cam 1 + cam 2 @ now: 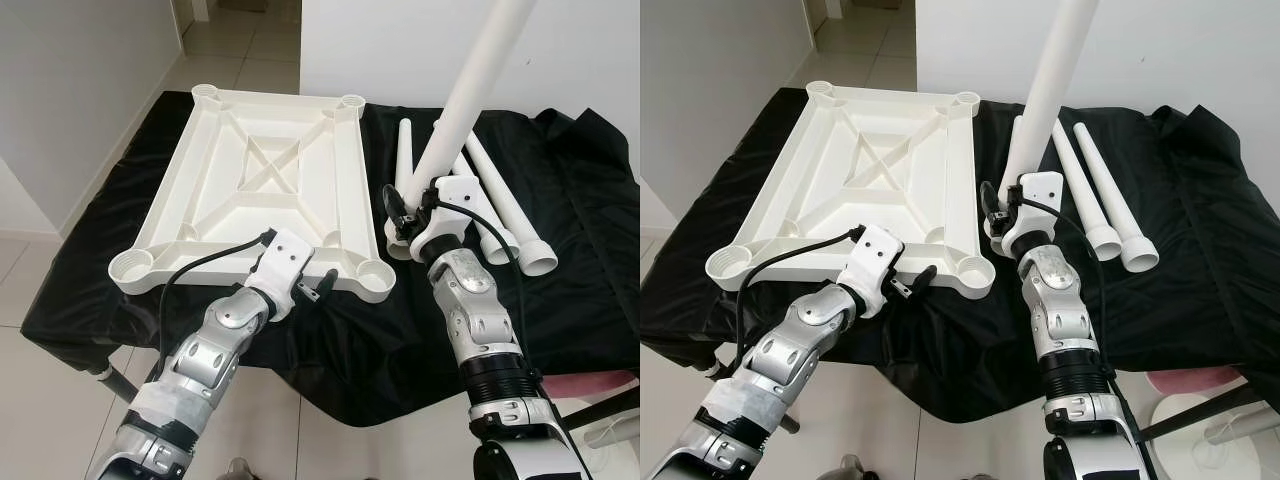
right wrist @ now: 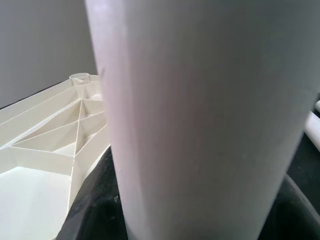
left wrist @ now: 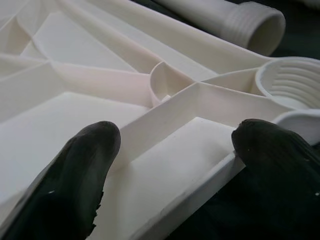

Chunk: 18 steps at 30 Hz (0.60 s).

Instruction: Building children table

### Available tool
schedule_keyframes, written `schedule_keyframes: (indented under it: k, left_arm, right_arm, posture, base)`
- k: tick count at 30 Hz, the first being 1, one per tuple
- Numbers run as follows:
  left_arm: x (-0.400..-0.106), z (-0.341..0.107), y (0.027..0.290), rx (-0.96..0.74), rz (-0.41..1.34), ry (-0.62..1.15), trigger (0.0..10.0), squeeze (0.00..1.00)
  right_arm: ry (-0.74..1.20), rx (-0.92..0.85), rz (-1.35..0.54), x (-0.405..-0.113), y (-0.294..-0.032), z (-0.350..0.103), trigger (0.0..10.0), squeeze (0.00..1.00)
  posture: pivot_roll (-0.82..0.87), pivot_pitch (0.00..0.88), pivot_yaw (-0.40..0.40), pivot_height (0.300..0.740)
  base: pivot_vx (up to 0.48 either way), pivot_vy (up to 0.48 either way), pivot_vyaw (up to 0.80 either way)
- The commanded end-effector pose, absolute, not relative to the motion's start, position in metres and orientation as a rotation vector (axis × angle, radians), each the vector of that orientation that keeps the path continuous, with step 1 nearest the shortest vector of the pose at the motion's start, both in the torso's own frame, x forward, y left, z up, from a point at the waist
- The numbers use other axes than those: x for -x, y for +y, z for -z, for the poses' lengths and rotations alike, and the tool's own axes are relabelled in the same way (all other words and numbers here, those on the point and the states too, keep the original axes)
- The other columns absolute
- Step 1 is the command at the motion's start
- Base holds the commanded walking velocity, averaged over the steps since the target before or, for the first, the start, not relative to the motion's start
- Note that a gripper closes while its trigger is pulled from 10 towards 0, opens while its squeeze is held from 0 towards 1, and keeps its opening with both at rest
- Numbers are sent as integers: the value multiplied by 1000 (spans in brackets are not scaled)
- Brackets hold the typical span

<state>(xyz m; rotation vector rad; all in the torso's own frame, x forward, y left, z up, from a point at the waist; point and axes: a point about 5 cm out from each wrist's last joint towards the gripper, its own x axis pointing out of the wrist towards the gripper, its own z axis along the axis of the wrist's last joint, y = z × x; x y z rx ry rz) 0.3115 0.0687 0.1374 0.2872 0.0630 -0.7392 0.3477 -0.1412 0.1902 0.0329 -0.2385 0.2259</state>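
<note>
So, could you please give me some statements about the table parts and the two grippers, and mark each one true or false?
1. The tabletop lies upside down on the black cloth, ribs facing up. True.
2. The right gripper holds a white leg that tilts upward. True.
3. All four legs are already screwed into the corner sockets. False: the sockets that show, such as the near right socket, are empty, and three loose legs lie on the cloth right of the tabletop.
4. The left gripper is at the far edge of the tabletop. False: it is at the near edge, its fingers open.
5. The cloth is red. False: it is black.
</note>
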Motion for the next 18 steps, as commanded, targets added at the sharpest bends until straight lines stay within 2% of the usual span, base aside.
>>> schedule_keyframes:
  k: [1,5,8,12,18]
  left_arm:
    - [-303,-117,66,-371,958,189,10000,0]
    - [-302,-113,67,-389,997,219,10000,0]
    - [-295,-110,66,-405,1134,253,10000,0]
    - [-289,-109,62,-386,1211,277,10000,0]
    - [-288,-107,45,-403,1235,252,10000,0]
  right_arm:
    - [-250,-34,-227,-348,-142,-190,10000,0]
    - [-251,-32,-226,-348,-142,-191,10000,0]
    - [-250,-25,-220,-349,-144,-191,10000,0]
    - [-251,-18,-216,-349,-146,-191,10000,0]
    - [-248,-16,-210,-349,-147,-190,10000,0]
  posture:
    - [20,7,-19,740]
    - [18,4,-18,740]
    - [13,0,-15,740]
    - [11,0,-13,740]
    - [8,0,-8,740]
  base:
    - [0,0,0]
    - [0,0,0]
    - [0,0,0]
    - [0,0,0]
    - [0,0,0]
